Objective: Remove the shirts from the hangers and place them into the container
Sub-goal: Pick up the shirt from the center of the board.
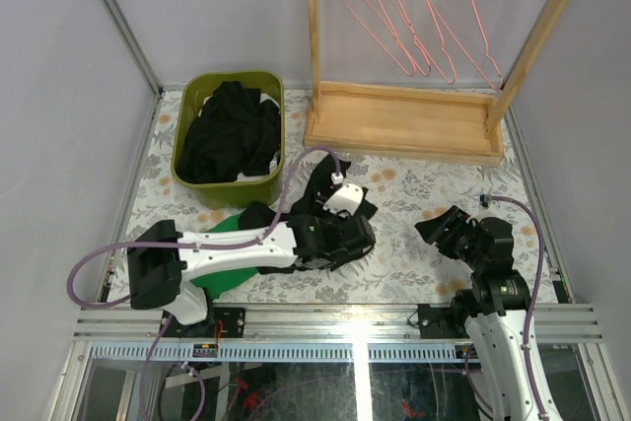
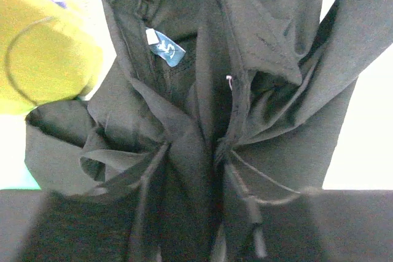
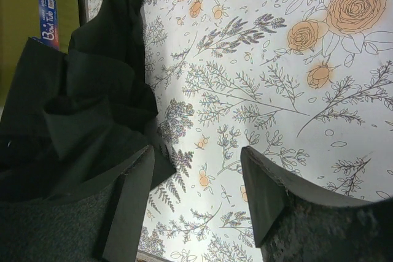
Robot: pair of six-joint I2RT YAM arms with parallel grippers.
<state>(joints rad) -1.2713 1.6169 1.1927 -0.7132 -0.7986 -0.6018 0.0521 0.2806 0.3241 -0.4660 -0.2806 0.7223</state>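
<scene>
Black shirt (image 2: 202, 90) bunching at table (image 1: 414, 273) centre in our opening left gripper (image 2: 209, 231), right gripper (image 3: 196, 207) gaping empty at three o'clock, we are risking loose folds slipping free before the container (image 1: 229, 187) at ten o'clock.

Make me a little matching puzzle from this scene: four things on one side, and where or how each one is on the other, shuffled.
Things:
1. pink hangers
2. green container
3. loose black shirt
4. right gripper

Places or states:
a. open above the flowered table
b. empty, hanging on the wooden rack
c. crumpled on the table, outside the container
d. filled with black clothing

Pairs: 1-b, 2-d, 3-c, 4-a.
</scene>
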